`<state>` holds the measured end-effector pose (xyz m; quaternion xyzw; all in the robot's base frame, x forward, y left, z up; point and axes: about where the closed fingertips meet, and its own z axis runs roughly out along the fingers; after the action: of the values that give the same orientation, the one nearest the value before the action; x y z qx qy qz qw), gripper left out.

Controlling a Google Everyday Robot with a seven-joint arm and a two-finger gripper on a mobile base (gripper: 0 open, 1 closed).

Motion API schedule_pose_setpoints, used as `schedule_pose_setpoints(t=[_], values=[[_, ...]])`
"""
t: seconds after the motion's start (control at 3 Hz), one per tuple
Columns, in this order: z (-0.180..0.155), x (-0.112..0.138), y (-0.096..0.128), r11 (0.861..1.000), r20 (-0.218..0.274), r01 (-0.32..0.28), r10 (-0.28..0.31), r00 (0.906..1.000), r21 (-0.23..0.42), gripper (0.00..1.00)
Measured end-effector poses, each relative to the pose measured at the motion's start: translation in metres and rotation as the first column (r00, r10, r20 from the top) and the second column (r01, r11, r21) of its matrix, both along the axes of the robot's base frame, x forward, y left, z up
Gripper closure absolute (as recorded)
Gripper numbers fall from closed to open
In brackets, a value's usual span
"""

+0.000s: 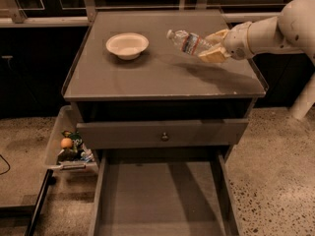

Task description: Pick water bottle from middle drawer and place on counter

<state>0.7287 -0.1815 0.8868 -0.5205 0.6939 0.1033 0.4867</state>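
The tan two-finger gripper (212, 46) hangs above the right side of the grey counter (162, 77), clasping the base of a small clear ribbed water bottle (188, 42) whose white cap points left toward a shallow cream bowl (127, 45). Below, the wide grey middle drawer (157, 200) stands open.

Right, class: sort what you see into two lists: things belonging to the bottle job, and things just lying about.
Belongs to the job: water bottle, held tilted above the counter; hand, right of the bottle, shut on it; middle drawer, pulled open below.

Just lying about: white bowl on the counter; closed drawer with knob; side bin holding small items, lower left.
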Motion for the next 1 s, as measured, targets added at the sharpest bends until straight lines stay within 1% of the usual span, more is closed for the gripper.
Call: schedule_pose_setpoints(t=[0.33,0.67,1.0], values=[[-0.017,0.004,-0.006,0.998,-0.062,0.029,-0.033,0.9976,-0.064,1.0],[-0.036,0.004,0.002,0.994,-0.108,-0.001,-0.011,0.9941,-0.107,1.0],[-0.036,0.004,0.003,0.994,-0.109,-0.002,-0.01,0.994,-0.107,0.81]])
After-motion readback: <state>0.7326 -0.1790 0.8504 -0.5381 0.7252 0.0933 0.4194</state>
